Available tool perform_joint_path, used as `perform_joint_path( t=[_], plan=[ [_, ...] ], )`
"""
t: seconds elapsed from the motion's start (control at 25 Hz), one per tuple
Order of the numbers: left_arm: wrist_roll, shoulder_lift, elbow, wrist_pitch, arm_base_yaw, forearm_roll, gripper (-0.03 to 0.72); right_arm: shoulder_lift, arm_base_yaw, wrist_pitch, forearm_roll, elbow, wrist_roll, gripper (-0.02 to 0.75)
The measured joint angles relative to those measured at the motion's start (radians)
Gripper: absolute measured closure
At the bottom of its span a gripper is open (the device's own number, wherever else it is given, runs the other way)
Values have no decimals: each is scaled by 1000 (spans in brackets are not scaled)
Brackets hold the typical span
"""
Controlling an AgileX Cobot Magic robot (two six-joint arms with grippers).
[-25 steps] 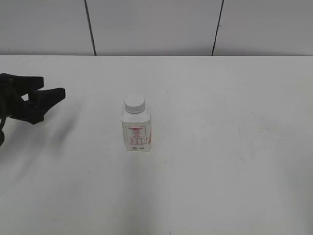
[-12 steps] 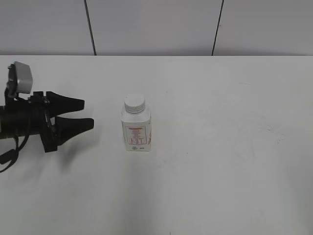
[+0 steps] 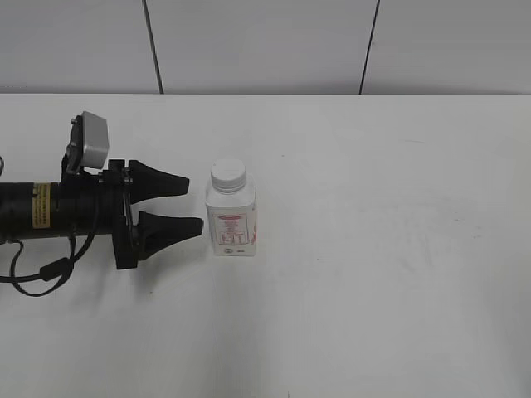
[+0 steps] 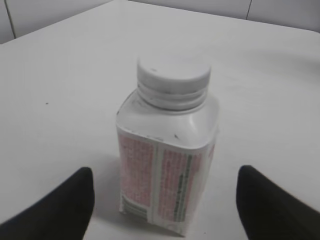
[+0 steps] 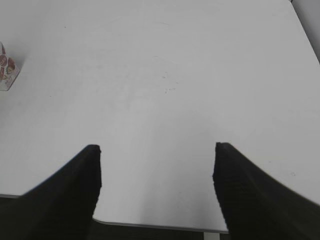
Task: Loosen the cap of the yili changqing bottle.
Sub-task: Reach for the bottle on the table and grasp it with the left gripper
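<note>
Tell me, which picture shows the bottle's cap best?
The left wrist view: the cap sits close and big, its ribbed side clear. The exterior view shows it small and far away. The right wrist view shows no cap, only a corner of the bottle.

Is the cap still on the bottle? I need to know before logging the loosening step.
On. The cap sits squarely on the upright bottle; how tight, cannot tell.
</note>
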Motion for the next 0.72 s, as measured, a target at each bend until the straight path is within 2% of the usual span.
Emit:
perform_joint_path(
  t=[0.48,0.72],
  plan=[
    [0,151,-138,-12,-1,3,143,18,0,-1,17,0,0,183],
    [0,152,-150,-14,-28,24,143,34,0,-1,22,0,0,183]
  ],
)
